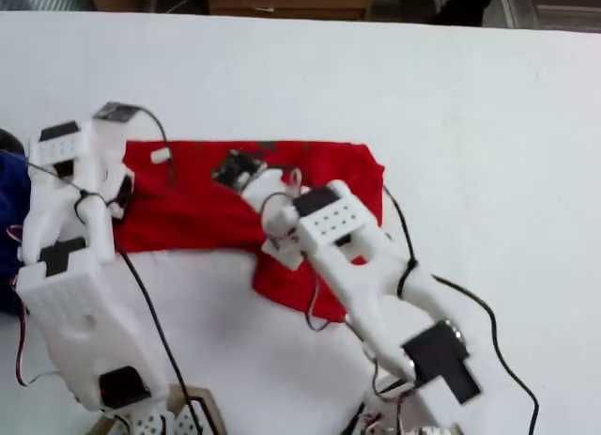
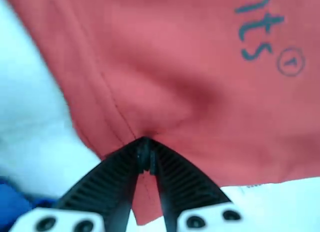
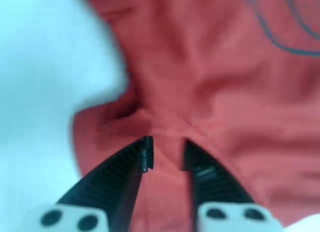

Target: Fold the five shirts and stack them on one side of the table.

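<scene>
A red shirt (image 1: 197, 205) lies spread across the middle of the white table (image 1: 423, 87). A sleeve sticks out from its near edge toward the right arm. My left gripper (image 1: 122, 195) sits at the shirt's left edge. In the left wrist view that gripper (image 2: 144, 158) is shut on a seam of the red shirt (image 2: 190, 86), which carries grey-blue print. My right gripper (image 1: 275, 233) is over the shirt's middle. Up close, the right gripper (image 3: 166, 153) is open over the red shirt (image 3: 225, 101), with its fingers a little apart and no cloth pinched between them.
A dark blue shirt (image 1: 9, 205) lies at the table's left edge beside the left arm; a blue shirt corner (image 2: 12, 207) also appears near the left gripper. Cables trail from both arms. Bare white table stretches to the right and at the back.
</scene>
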